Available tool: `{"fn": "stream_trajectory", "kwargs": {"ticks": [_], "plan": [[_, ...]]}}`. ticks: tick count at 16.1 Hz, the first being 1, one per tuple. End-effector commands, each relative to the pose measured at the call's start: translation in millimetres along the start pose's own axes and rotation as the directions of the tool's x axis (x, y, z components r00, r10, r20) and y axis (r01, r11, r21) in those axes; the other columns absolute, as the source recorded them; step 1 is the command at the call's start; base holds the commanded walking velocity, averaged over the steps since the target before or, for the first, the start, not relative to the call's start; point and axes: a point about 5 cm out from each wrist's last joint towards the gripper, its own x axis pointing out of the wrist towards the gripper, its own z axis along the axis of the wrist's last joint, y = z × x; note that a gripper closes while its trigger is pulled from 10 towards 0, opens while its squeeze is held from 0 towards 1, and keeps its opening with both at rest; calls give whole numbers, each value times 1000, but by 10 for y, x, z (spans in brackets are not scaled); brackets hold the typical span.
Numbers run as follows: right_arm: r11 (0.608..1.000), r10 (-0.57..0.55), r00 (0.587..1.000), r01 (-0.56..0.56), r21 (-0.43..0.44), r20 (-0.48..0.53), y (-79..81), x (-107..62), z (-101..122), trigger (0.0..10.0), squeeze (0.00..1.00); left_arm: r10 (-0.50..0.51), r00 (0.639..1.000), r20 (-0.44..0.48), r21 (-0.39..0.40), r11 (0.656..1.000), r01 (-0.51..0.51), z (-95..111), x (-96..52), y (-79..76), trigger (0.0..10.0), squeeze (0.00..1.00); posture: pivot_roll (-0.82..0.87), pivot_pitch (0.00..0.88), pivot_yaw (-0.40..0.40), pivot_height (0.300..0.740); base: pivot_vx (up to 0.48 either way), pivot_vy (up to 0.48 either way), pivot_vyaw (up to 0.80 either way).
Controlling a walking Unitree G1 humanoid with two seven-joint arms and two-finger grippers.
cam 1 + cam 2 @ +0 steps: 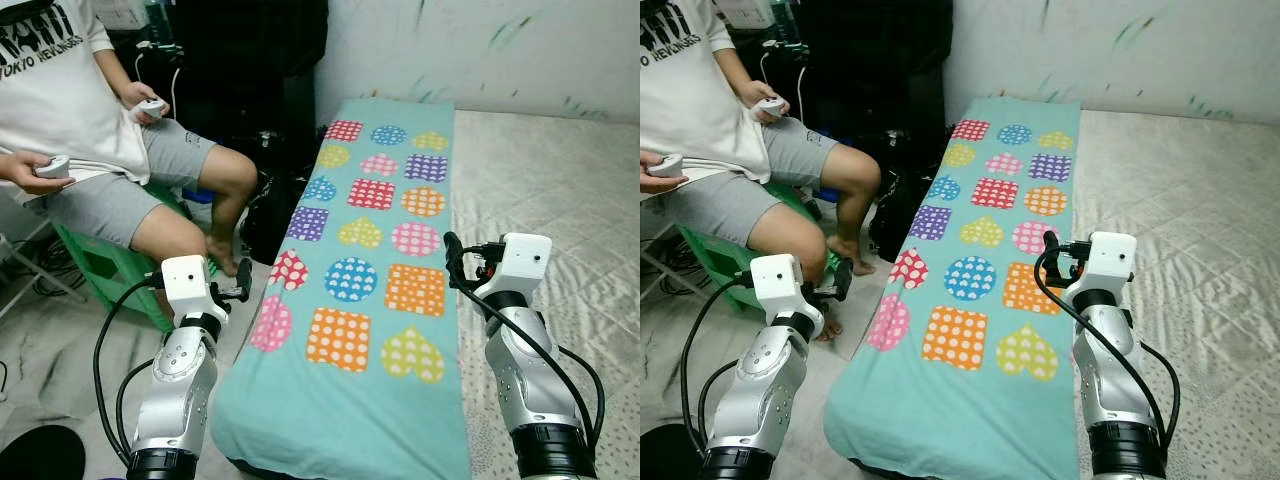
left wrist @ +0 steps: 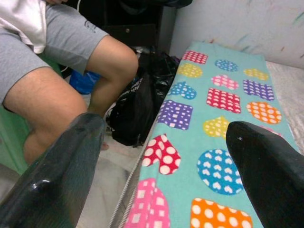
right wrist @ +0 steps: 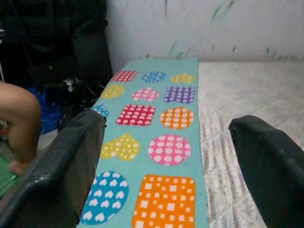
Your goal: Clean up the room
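Both our grippers, left (image 1: pixel 243 284) and right (image 1: pixel 452 258), lower frame, spread wide, holding nothing | flanking teal blanket (image 1: pixel 380 300), likely staging | person (image 1: pixel 90 130) upper left

Both head views look forward and down over the patterned blanket (image 1: pixel 370 270); each wrist view looks low along it, toward the wall (image 3: pixel 266 28).

A long blanket (image 1: pixel 370 290) lies at centre, running from 6 o'clock toward the wall (image 1: pixel 480 50) at 12 o'clock, on a mattress (image 1: pixel 550 200) that extends to 3 o'clock. A seated person (image 1: pixel 90 130) occupies 10 o'clock on a stool (image 1: pixel 100 270), a controller (image 1: pixel 52 168) in each hand. A bag (image 1: pixel 265 215) rests on the floor (image 1: pixel 40 340) between the person's leg and the blanket's left edge.
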Motion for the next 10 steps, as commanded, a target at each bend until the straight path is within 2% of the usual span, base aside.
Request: {"fn": "stream_trajectory", "kwargs": {"ticks": [1, 4, 10], "plan": [[1000, 18, 1000, -17, -18, 26, 34, -10, 41, 10000, 0, 8, 1000, -3, 19, 1000, -8, -5, 0, 33, 10000, 0, -103, 0, 85, 740, 0, 0, 0], [998, -3, 1000, 4, -62, 25, 21, -2, 40, 10000, 0, 5, 1000, -3, 19, 1000, -5, -6, 5, 23, 10000, 0, -103, 0, 84, 740, 0, 0, 800], [998, -12, 1000, 13, -59, 19, 17, 6, 24, 10000, 0, 9, 1000, 6, 19, 1000, -9, -3, 5, 15, 10000, 0, -102, 0, 83, 740, 0, 0, 763]]}}
